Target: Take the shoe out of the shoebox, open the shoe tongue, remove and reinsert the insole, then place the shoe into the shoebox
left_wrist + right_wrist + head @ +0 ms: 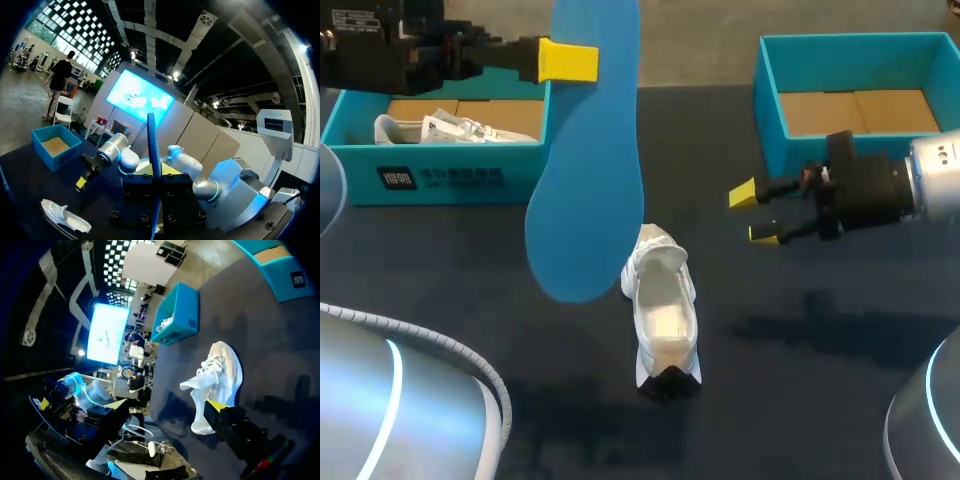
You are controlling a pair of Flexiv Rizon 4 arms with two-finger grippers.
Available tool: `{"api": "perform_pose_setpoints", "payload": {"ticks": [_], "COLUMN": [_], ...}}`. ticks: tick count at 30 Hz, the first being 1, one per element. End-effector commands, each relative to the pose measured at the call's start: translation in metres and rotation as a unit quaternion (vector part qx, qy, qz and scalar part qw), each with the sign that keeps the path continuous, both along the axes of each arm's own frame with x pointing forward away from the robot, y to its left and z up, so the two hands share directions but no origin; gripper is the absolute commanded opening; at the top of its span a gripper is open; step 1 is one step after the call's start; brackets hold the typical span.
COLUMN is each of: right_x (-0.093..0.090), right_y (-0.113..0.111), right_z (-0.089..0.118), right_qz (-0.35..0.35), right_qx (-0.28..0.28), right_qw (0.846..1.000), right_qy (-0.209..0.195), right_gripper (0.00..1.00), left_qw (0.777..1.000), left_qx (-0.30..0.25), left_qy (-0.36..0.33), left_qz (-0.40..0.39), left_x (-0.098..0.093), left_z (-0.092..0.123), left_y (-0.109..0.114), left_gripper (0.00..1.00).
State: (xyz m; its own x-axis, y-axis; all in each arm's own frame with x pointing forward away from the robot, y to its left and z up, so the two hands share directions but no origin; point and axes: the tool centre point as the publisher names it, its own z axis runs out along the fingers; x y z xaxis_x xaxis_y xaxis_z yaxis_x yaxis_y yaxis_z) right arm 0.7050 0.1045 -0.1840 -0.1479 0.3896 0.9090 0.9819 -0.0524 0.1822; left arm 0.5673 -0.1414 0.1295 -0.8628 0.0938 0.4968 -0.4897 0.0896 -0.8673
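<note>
left claw (582, 60) clamped on insole (590, 180), raised | shoe (662, 310) below on surface (800, 330), long axis far-to-near edge, roughly parallel to insole | right claw (752, 212) open, nearer shoe

Silver arms (932, 170), cyan glowing rings (398, 385); right pincer (754, 214) black, yellow-tipped; red cable (809, 176), perhaps, at wrist.

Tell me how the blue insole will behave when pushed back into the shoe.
The insole probably flexes but holds shape: it sticks out nearly straight from the left claw. Likely light, since it looks thin edge-on. The unsupported shoe may shift when pressed.
</note>
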Motion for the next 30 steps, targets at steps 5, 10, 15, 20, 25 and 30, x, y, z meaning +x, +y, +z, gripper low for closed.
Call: {"api": "perform_pose_setpoints", "payload": {"ticks": [5, 10, 15, 20, 25, 30], "right_x": [0.009, 0.01, 0.01, 0.01, 0.01, 0.01], "right_y": [0.003, 0.005, 0.005, 0.005, 0.005, 0.005], "right_z": [0.004, 0.009, 0.009, 0.009, 0.009, 0.009], "right_qz": [0.023, 0.034, 0.034, 0.034, 0.034, 0.034], "right_qx": [0.022, 0.049, 0.049, 0.049, 0.049, 0.049], "right_qw": [0.999, 0.998, 0.998, 0.998, 0.998, 0.998], "right_qy": [0.003, 0.007, 0.007, 0.007, 0.007, 0.007], "right_gripper": [1.0, 1.0, 1.0, 1.0, 1.0, 1.0], "left_qw": [0.997, 0.99, 0.957, 0.924, 0.879, 0.783], "left_qx": [-0.023, -0.042, -0.073, -0.096, -0.089, -0.027], "left_qy": [-0.066, -0.135, -0.279, -0.37, -0.468, -0.621], "left_qz": [0.011, 0.01, 0.021, 0.023, 0.028, 0.012], "left_x": [0.023, 0.031, 0.033, 0.037, 0.04, 0.046], "left_z": [-0.01, -0.011, -0.015, -0.016, -0.02, -0.041], "left_y": [0.0, 0.003, 0.005, 0.008, 0.009, 0.007], "left_gripper": [0.0, 0.0, 0.0, 0.0, 0.0, 0.0]}}
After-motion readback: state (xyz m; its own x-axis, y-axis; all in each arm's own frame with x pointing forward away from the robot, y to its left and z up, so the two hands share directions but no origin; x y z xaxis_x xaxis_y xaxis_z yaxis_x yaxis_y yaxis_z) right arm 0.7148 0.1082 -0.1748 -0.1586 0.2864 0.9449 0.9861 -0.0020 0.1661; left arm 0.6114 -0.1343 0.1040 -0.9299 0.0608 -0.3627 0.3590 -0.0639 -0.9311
